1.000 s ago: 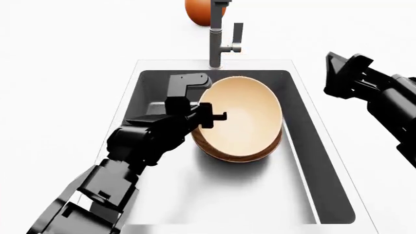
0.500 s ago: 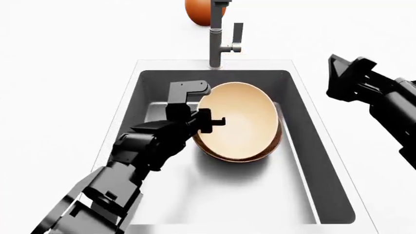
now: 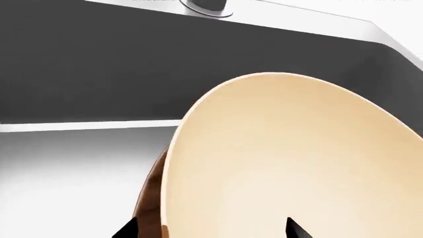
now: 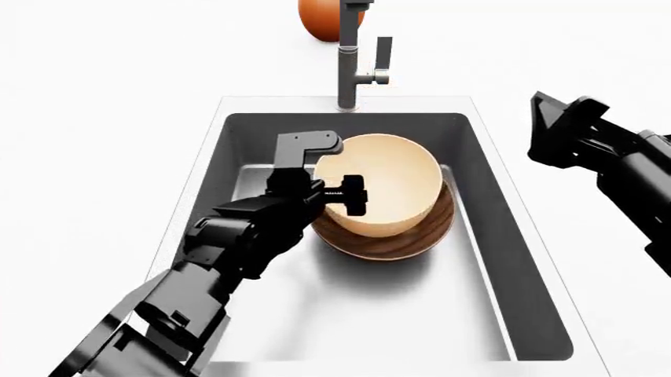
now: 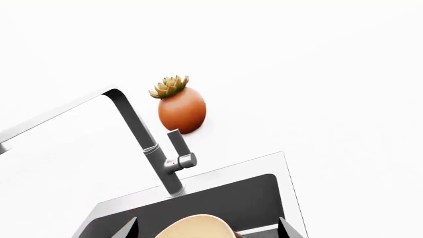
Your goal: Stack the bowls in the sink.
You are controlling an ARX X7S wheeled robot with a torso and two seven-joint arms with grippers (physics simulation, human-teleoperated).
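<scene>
The cream bowl (image 4: pixel 386 182) is nested in the wooden bowl (image 4: pixel 390 239), its rim free between the left tool's open fingers. Backing away comes next; the right tool (image 4: pixel 551 126) idles, seemingly apart.

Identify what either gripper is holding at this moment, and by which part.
The left gripper holds nothing, its open fingers still around the smooth pale cream bowl's near-left rim, one finger inside. That bowl sits in the dark brown wooden bowl. The right gripper holds nothing.
</scene>
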